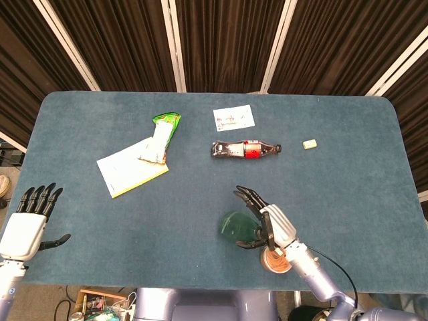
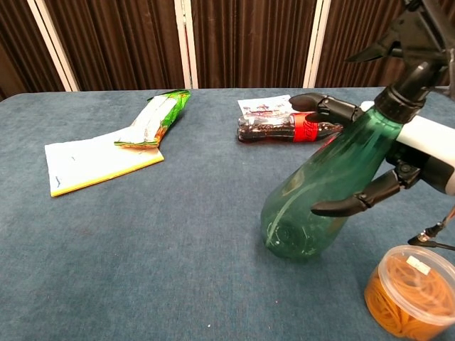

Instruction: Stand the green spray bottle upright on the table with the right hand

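The green spray bottle (image 2: 320, 206) has its base on the table and leans steeply to the right, its black trigger head at the top right of the chest view. From above the green spray bottle (image 1: 235, 227) shows as a green blob near the front edge. My right hand (image 2: 416, 153) is beside it with fingers stretched out straight behind the neck and the thumb lying across the bottle's front; the bottle leans into the palm. In the head view my right hand (image 1: 271, 224) is spread. My left hand (image 1: 27, 224) hangs spread at the front left corner, holding nothing.
An orange tub of rubber bands (image 2: 409, 290) sits right by the bottle's base. Further back lie a cola bottle (image 1: 244, 149), a printed card (image 1: 234, 118), a small white piece (image 1: 309, 144), a green snack bag (image 1: 162, 137) and a yellow-edged notepad (image 1: 130, 170).
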### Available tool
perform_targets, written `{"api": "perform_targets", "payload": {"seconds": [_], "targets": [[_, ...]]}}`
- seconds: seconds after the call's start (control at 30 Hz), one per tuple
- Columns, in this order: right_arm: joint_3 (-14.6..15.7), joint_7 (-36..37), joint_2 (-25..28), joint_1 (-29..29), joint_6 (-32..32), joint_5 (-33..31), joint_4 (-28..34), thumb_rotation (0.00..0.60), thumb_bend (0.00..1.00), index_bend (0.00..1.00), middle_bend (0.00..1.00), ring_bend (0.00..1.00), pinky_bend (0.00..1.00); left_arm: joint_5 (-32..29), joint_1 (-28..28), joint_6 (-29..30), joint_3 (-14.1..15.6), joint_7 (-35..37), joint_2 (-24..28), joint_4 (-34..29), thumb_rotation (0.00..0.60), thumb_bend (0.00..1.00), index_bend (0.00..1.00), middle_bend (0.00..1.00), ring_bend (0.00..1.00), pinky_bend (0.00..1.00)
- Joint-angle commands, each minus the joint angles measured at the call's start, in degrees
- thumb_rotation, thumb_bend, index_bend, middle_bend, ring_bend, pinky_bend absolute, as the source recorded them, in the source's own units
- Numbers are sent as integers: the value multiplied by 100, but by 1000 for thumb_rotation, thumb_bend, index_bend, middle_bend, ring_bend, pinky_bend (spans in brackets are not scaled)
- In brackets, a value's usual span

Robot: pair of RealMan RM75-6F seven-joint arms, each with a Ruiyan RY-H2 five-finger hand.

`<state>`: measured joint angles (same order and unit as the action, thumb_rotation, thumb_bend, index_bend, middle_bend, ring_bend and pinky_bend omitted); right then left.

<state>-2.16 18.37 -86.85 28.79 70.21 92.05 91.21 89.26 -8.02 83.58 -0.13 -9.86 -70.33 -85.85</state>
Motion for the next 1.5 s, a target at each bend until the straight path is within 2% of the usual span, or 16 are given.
{"api": "perform_targets", "payload": {"seconds": [0.03, 0.73, 1.27, 1.5], "targets": [[-31, -67, 28, 15, -41, -49, 48, 600, 113, 0, 0, 0, 271, 1, 7, 16, -3, -2, 2, -1, 600, 12, 0, 0, 0, 47], [-68, -1016, 241, 54, -239, -199, 627, 600, 75, 0, 0, 0, 201, 24, 14, 41, -8, 111, 34, 9, 600, 12, 0, 0, 0, 47], [-395, -1747, 543, 240, -617, -786, 1236, 600, 40, 0, 0, 0, 164, 23, -17, -7, -18, 178, 46, 23, 600, 12, 0, 0, 0, 47], [-420, -1909, 654, 284, -703, -877, 1386, 600, 10, 0, 0, 0, 144, 13, -32, -27, -28, 198, 51, 21, 600, 12, 0, 0, 0, 47]]}}
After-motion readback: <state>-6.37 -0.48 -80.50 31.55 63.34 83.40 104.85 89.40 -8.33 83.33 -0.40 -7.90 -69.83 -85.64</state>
